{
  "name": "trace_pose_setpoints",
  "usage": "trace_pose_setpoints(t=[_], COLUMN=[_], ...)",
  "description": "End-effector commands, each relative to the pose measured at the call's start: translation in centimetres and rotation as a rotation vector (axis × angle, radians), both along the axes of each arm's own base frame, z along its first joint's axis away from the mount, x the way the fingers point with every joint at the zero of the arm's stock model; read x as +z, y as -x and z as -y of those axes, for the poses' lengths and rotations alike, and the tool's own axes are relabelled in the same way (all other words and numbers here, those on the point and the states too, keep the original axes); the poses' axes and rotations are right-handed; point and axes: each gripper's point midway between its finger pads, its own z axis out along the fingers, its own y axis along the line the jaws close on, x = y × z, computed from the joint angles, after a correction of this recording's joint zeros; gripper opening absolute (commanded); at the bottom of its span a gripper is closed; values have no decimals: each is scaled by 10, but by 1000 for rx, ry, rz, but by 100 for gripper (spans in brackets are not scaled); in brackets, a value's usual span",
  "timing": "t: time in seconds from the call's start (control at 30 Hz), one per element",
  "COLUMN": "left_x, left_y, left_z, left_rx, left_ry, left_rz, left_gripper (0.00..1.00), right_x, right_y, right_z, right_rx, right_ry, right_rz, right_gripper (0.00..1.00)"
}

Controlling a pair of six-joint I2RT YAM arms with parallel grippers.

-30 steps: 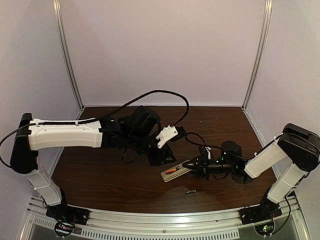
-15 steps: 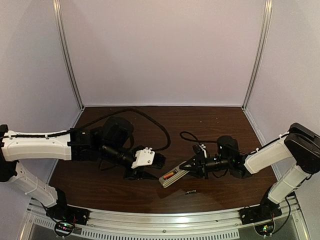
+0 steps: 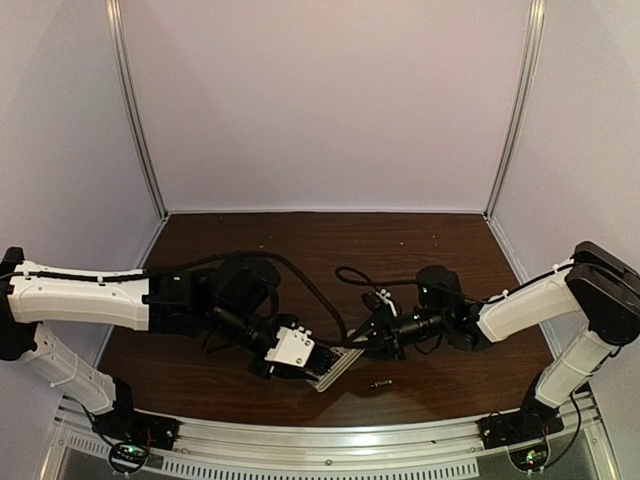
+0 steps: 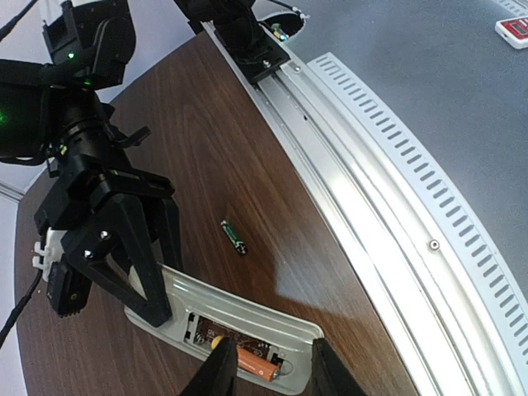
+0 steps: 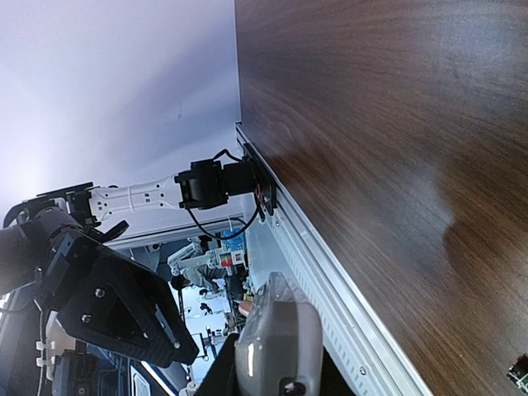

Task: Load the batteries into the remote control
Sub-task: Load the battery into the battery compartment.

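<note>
Right pincer clamps remote control; left pincer straddles its battery end, grip indeterminate. Dark battery lies at remote's 4 o'clock.

The table is dark wood grain, smooth with a soft sheen. The remote control is smooth pale grey plastic. The orange battery inside it looks glossy, and the dark battery beside it shows metallic glints. The slotted rail is brushed metal. The right gripper is matt black plastic.

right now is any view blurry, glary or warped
top external: soft, glare streak on the silver metal rail; left wrist: sharp, pale sheen on the dark wooden table, rail bowed by the lens; right wrist: slim grey plastic remote control blurred close-up, pale wall washed out
</note>
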Motion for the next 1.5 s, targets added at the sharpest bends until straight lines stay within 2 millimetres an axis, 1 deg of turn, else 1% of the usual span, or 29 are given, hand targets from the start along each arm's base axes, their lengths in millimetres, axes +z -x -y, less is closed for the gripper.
trace_pose_setpoints(t=[0.0, 0.1, 0.17, 0.37, 0.67, 0.9, 1.07, 1.47], left_x=[-22, -27, -32, -38, -40, -38, -37, -42], left_y=[7, 8, 8, 7, 6, 6, 8, 16], left_z=[-6, -7, -9, -13, -14, -14, -13, -12], left_rx=[-34, -37, -36, -27, -23, -30, -42, -76], left_ry=[-67, -79, -91, -107, -114, -109, -108, -126], left_rz=[2, -3, -2, 4, 13, 18, 13, 16], left_gripper=[33, 32, 30, 29, 29, 29, 29, 28], right_x=[8, 10, 10, 11, 14, 16, 16, 17], right_y=[12, 16, 18, 21, 24, 25, 27, 27], right_z=[-12, -16, -17, -18, -20, -22, -24, -25], right_rx=[88, 112, 124, 137, 152, 160, 164, 163], right_ry=[-25, -30, -31, -32, -41, -47, -50, -62], right_rz=[20, 27, 29, 33, 38, 41, 39, 34], right_gripper=[0, 0, 0, 0, 0, 0, 0, 0])
